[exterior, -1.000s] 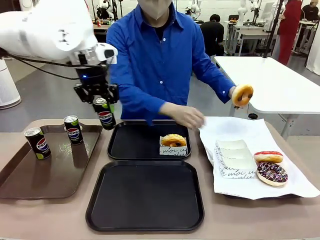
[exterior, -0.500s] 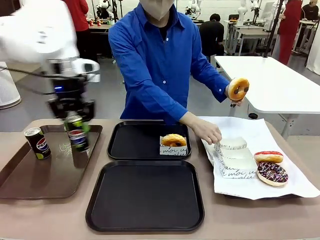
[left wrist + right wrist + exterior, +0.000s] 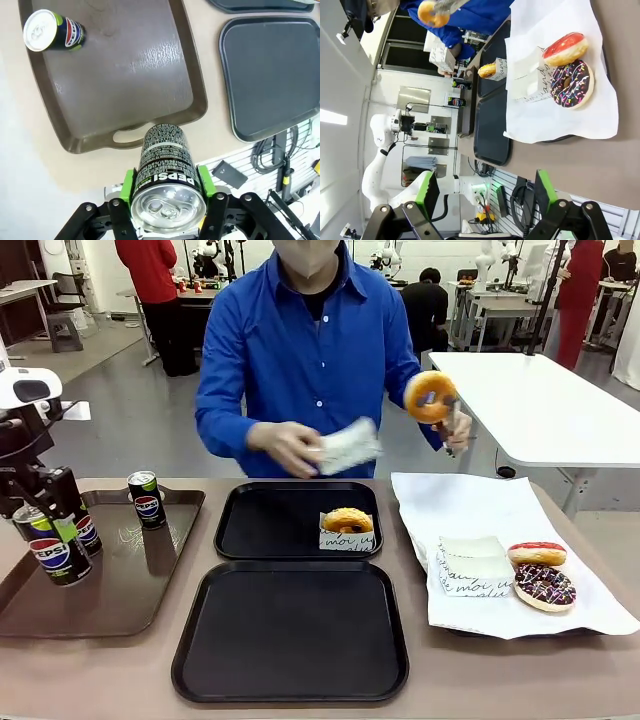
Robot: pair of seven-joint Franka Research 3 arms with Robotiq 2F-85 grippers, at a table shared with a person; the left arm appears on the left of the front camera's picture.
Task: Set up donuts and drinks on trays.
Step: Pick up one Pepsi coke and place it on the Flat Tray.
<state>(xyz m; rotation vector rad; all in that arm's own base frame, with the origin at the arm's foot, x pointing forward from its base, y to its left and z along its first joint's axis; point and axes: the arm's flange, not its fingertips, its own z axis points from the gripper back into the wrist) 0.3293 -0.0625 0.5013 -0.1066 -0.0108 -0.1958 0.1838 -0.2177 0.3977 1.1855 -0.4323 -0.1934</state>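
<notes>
My left gripper (image 3: 48, 530) is shut on a black Pepsi can (image 3: 52, 558), held tilted over the left side of the brown tray (image 3: 120, 590). In the left wrist view the green pads (image 3: 128, 186) squeeze that can (image 3: 165, 150) on both sides. Two other cans (image 3: 147, 500) (image 3: 88, 532) stand on the brown tray. A sleeved donut (image 3: 347, 525) lies on the far black tray (image 3: 265, 525); the near black tray (image 3: 290, 630) is bare. The person holds a donut (image 3: 430, 395) in tongs and a paper sleeve (image 3: 345, 447) in the other hand. My right gripper (image 3: 486, 192) is open, with nothing between its fingers.
A white paper sheet (image 3: 480, 510) at the right carries a stack of sleeves (image 3: 472, 565), a red-topped donut (image 3: 537, 554) and a chocolate sprinkled donut (image 3: 544, 586). The person stands across the table, arms raised above the far tray.
My left gripper has carried the can from beside the far black tray leftward and toward me over the brown tray. The person picked up a sleeve and brought the donut toward it.
</notes>
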